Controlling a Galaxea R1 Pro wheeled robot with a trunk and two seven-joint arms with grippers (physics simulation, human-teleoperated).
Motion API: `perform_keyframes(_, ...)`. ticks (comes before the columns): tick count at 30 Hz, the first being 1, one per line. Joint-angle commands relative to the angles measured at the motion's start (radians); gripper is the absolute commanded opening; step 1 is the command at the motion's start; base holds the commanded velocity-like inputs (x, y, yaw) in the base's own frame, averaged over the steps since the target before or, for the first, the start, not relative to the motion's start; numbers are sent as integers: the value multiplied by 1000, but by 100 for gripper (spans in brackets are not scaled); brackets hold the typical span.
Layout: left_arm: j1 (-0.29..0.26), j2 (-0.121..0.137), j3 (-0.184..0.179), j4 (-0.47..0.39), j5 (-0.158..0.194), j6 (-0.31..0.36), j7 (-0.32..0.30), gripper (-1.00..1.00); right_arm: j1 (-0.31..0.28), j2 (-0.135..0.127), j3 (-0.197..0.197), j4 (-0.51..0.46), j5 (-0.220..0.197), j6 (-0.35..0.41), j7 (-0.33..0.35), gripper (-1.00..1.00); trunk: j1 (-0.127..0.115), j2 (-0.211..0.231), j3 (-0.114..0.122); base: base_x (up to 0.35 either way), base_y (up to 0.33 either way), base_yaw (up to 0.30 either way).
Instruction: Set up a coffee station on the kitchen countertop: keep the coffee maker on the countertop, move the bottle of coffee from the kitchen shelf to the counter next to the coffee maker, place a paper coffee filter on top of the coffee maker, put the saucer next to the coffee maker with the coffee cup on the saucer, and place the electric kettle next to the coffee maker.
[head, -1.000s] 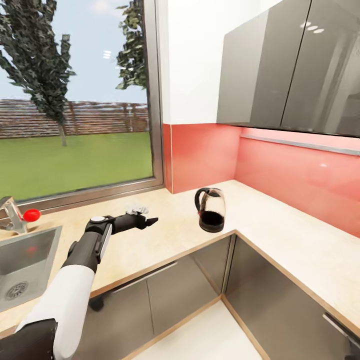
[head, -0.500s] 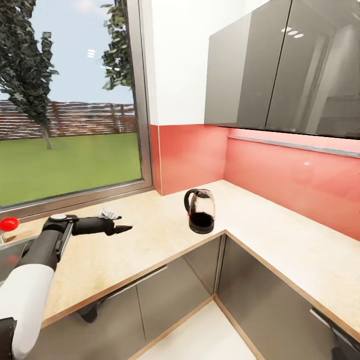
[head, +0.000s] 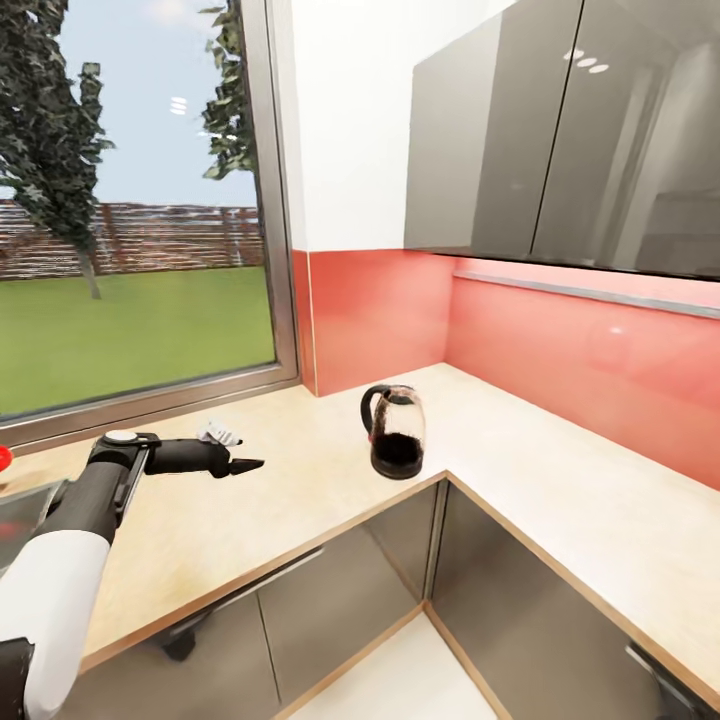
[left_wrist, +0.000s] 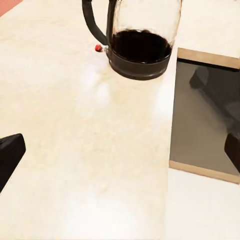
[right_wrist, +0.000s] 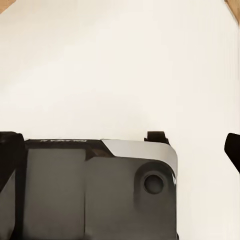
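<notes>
A clear glass electric kettle (head: 396, 432) with dark liquid, a black base and a black loop handle stands upright on the light tan bench (head: 560, 480), close to the front edge at the inside corner where the two runs of worktop meet. In the left wrist view the kettle (left_wrist: 141, 39) sits straight ahead of the camera, well apart from the fingertips, with bare bench between.

The small white shape near the window (head: 130, 200), at the end of the outstretched left arm, is part of the arm itself; no paper coffee filter is seen on the bench.

The left gripper (head: 243, 464) hovers low over the bench, pointing toward the kettle. Its fingers sit at opposite edges of the wrist view, so it looks spread wide, and nothing is between them. The right gripper (right_wrist: 120, 145) also appears spread, fingers at either edge of its own view, above pale floor and part of the robot's base, holding nothing.

The step in hand seems to be fetching the kettle. The next move likely calls for reaching forward and closing on the loop handle while keeping the kettle upright.

Red splashback and glossy grey wall cabinets (head: 560, 140) rise behind.
</notes>
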Motion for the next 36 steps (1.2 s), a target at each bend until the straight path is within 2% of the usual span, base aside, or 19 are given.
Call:
perform_keyframes(1, -1, -1, 3, -1, -6, 10, -7, 100, 0, 0, 8, 1, -11, -3, 5, 100, 1, -1, -1, 248, -176, 0)
perform_keyframes(12, -1, 2, 5, -1, -7, 10, -7, 100, 3, 10, 8, 4, -10, 2, 11, 100, 1, -1, -1, 290, -104, 0)
perform_keyframes(15, -1, 3, 5, -1, -7, 10, -7, 100, 37, 24, 9, 5, -3, 4, 11, 100, 1, -1, -1, 207, -8, 0)
perform_keyframes(19, -1, 3, 6, -1, -6, 10, -6, 100, 94, 32, 12, 6, 42, 5, 10, 100, 1, -1, -1, 62, -2, 0)
perform_keyframes(23, -1, 7, 7, -1, -7, 10, -5, 100, 152, 28, 12, 6, 135, 3, 8, 100, 1, -1, -1, 12, 0, 0)
perform_keyframes(25, -1, 9, 7, -1, -7, 11, -6, 100, 161, 28, 12, 6, 153, 4, 8, 100, 1, -1, -1, 11, 0, 0)
perform_keyframes(36, -1, 1, 5, 0, -7, 10, -5, 100, 168, 37, 13, 4, 166, 2, 7, 100, 1, -1, -1, 229, 0, 0)
